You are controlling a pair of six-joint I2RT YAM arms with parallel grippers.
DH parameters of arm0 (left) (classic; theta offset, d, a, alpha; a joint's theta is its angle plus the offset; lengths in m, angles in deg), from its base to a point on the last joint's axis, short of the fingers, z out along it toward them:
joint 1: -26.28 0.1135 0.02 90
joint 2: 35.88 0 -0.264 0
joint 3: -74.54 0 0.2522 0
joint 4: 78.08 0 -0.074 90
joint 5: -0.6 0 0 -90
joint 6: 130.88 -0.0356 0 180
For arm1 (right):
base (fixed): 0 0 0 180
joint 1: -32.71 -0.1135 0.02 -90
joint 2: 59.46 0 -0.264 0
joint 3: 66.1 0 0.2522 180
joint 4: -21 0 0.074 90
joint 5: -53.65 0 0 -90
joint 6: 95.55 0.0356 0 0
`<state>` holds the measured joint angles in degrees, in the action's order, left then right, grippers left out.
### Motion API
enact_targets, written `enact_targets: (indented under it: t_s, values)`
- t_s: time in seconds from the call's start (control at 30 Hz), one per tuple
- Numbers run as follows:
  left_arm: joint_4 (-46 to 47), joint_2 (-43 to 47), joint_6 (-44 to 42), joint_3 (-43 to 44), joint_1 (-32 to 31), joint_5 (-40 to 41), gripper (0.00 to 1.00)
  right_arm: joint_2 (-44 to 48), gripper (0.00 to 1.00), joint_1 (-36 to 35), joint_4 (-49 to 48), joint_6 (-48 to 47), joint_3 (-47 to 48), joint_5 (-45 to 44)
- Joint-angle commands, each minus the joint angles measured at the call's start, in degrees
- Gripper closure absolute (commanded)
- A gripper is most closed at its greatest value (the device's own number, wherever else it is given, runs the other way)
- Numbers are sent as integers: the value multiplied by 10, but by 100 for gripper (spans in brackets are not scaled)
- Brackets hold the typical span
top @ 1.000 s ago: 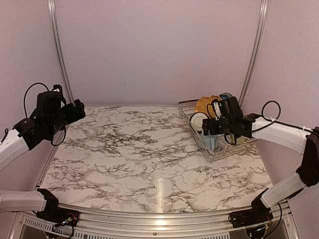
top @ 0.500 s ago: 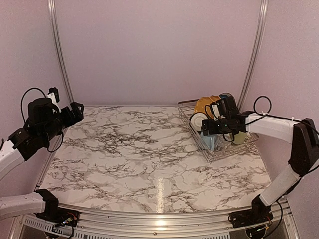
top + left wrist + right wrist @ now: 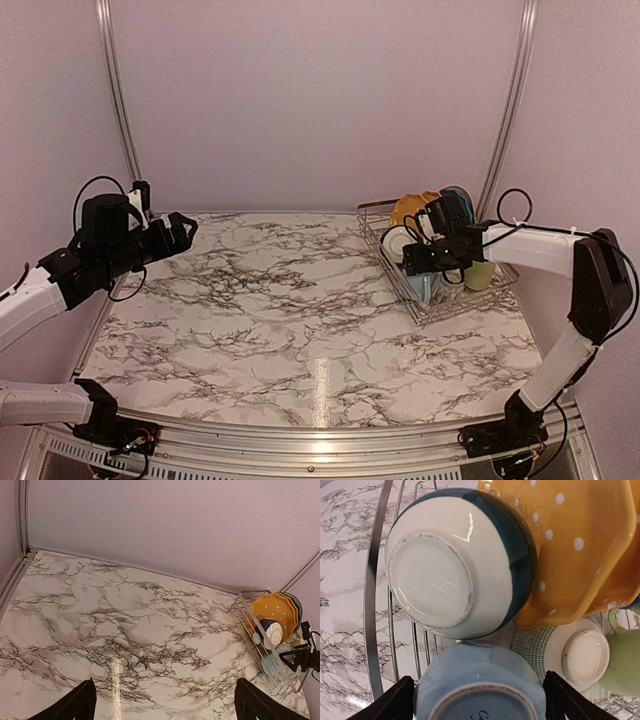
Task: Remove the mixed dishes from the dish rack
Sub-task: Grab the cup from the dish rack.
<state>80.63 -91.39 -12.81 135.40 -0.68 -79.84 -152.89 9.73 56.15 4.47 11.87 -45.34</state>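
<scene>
The marble table (image 3: 300, 330) carries the silver wire dish rack (image 3: 370, 610) at its far right corner, and all the dishes in view sit in it.

The right arm (image 3: 540, 245) rises from its base near the rack, bends sharply at the elbow beside the right wall, and lays its white forearm almost level, reaching leftward over the rack. The left arm (image 3: 40, 290) is raised well away from the rack, over the table's opposite side, with its forearm sloping up and its wrist pointed toward the rack.

At the rack's rear stands a mustard-yellow white-dotted plate (image 3: 580, 545), upright, with a blue plate (image 3: 296, 605) just behind it. Leaning against the front of the yellow plate is a white bowl with a dark teal band (image 3: 450, 570), base toward the wrist camera. In front of the bowl a light-blue mug (image 3: 477, 680) rests bottom up. To its right lie a small white dish with a green grid pattern (image 3: 585, 655) and a pale-green mug (image 3: 626, 665).

The right gripper (image 3: 477, 702) hangs over the light-blue mug, fingers (image 3: 395, 702) spread wide to either side and close against it; contact cannot be made out. The left gripper (image 3: 165, 705) is fully spread and holds nothing.
</scene>
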Motion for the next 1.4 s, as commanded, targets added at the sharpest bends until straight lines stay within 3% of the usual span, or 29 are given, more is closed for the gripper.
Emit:
enact_targets:
  t_s: [0.0, 0.4, 0.8, 1.1, 1.37]
  values:
    - [15, -23, 14, 11, -2, -51, 1, -2, 18, -4, 14, -11, 12, -10]
    - [46, -43, 51, -25, -3, -93, 1, 10, 36, -15, 8, -12, 18, -23]
    - [48, -40, 54, -29, -3, -111, 1, 83, 65, -18, -16, 5, 19, -27]
    - [51, -37, 57, -32, -3, -116, 1, 145, 92, -18, -60, 22, 4, -26]
    - [67, -39, 66, -41, -4, -128, 1, 218, 97, -2, -146, 56, -61, 31]
